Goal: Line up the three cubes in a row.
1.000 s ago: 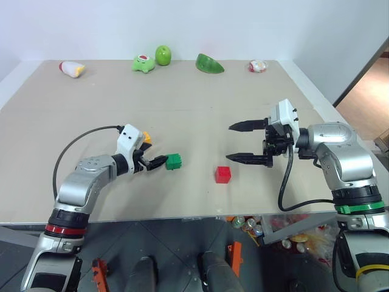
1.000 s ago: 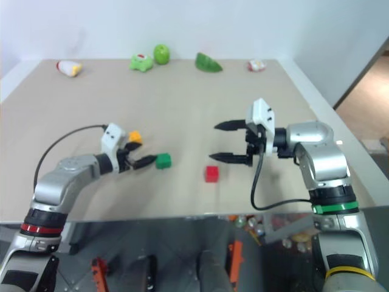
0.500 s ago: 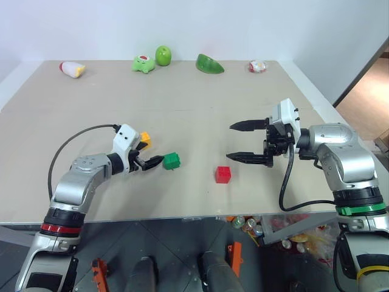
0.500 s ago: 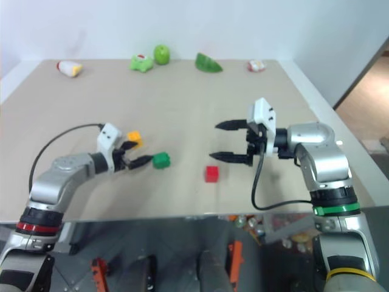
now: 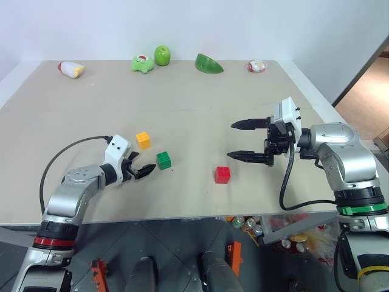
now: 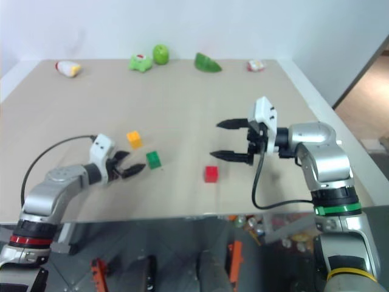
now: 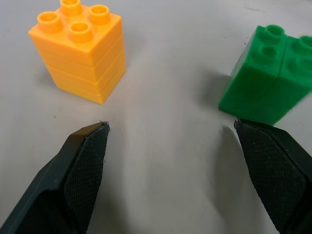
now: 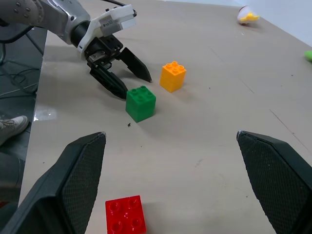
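Three studded cubes sit on the beige table. The yellow cube is furthest left, the green cube lies just right of it and nearer, and the red cube is further right. My left gripper rests low by the table, open and empty, pointing at the green cube. One fingertip is right beside that cube, and the yellow cube lies ahead of the other finger. My right gripper hovers open and empty, above and just behind the red cube.
Toys line the far edge: a white, red and yellow one, a green frog, a green apple, a green wedge and a small white-red one. The table's near edge runs close behind the left arm.
My left gripper has drawn back to the left and lower, away from the green cube, which has slid slightly left. The yellow cube now shows uncovered. The right arm has not moved.
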Action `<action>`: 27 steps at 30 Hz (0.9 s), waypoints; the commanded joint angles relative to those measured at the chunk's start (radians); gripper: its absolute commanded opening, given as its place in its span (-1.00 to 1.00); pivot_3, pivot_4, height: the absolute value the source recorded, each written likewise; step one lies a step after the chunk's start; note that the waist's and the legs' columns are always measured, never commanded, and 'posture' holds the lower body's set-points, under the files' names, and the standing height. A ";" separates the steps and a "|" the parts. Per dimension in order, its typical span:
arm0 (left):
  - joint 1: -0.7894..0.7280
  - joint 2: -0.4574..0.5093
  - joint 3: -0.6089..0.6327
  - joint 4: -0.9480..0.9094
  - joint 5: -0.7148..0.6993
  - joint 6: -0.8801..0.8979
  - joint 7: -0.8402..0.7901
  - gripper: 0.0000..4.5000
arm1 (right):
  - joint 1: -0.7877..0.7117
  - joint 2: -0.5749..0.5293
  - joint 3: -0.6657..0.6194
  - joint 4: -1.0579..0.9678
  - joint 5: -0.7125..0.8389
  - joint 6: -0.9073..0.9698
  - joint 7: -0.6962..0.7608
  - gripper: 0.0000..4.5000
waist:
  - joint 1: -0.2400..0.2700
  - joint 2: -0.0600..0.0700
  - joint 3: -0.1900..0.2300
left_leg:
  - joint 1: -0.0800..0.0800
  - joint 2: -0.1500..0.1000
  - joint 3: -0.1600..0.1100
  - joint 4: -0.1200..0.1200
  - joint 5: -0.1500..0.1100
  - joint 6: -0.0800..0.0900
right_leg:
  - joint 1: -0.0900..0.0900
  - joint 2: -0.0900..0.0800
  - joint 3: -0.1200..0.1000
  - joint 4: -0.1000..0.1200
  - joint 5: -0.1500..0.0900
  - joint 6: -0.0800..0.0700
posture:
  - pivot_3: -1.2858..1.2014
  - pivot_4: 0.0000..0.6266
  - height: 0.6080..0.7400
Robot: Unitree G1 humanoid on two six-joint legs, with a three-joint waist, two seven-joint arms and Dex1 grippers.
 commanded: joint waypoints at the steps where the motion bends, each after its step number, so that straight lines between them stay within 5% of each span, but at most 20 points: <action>1: 0.023 0.029 0.035 -0.034 -0.013 0.023 -0.001 0.88 | -0.026 -0.015 -0.035 -0.011 0.015 -0.011 0.008 0.99 | 0.000 0.000 0.000 | 0.000 0.000 0.000 0.000 0.000 0.000 | 0.000 0.000 0.000 0.000 0.000 0.000 | 0.03 -0.52 0.90; 14: 0.165 0.203 0.091 -0.277 -0.150 -0.062 -0.268 0.88 | -0.057 -0.020 -0.040 0.030 0.015 -0.014 0.032 0.99 | 0.004 0.000 0.000 | -0.001 0.000 0.001 -0.001 0.000 0.000 | -0.001 -0.001 0.000 -0.001 -0.001 -0.002 | 0.03 -0.52 0.90; 27: -0.018 0.123 -0.025 0.021 -0.027 -0.245 -0.299 0.88 | -0.042 -0.040 -0.058 -0.028 0.044 0.022 0.031 0.99 | 0.002 0.000 0.000 | -0.001 0.000 0.001 -0.001 0.000 0.000 | -0.001 -0.001 0.000 -0.001 -0.001 -0.001 | 0.03 -0.52 0.90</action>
